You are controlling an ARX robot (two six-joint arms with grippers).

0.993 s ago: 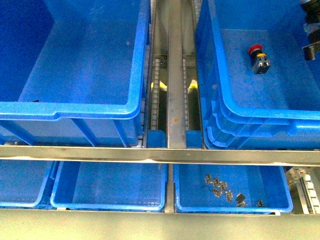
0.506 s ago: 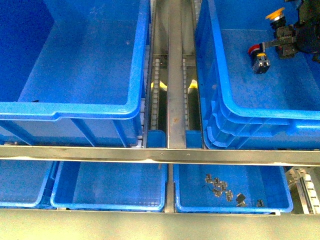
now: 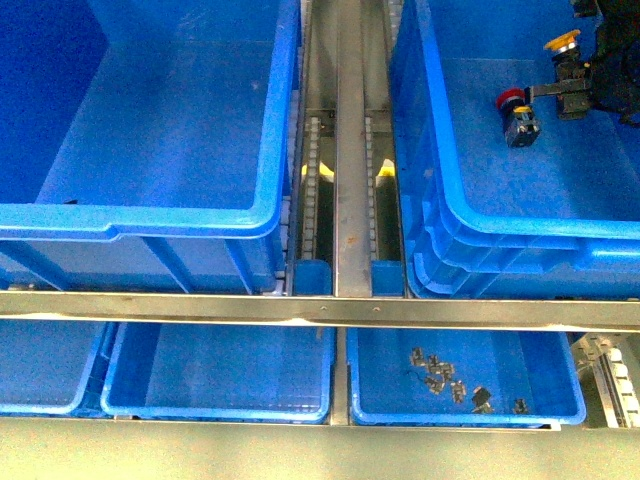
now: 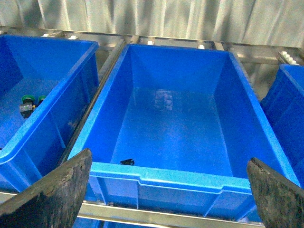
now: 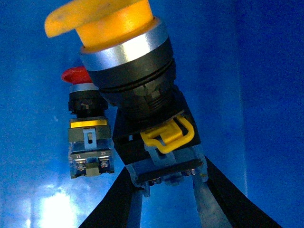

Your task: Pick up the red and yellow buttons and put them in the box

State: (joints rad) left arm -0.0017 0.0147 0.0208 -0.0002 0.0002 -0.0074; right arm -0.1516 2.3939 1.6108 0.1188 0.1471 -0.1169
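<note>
The yellow button (image 3: 561, 45) is held in the narrow jaws of the right gripper (image 3: 578, 72), carried into view earlier and now lowered slightly over the box (image 3: 440, 180), where a red button (image 3: 517, 106) already lies on the floor. Release appears imminent. The left gripper (image 4: 166, 190) is seen with jaws wide and empty above the other crate (image 4: 156, 171). A metal conveyor rail (image 3: 352, 150) runs between the crates; shallow trays (image 3: 220, 370) sit below.
</note>
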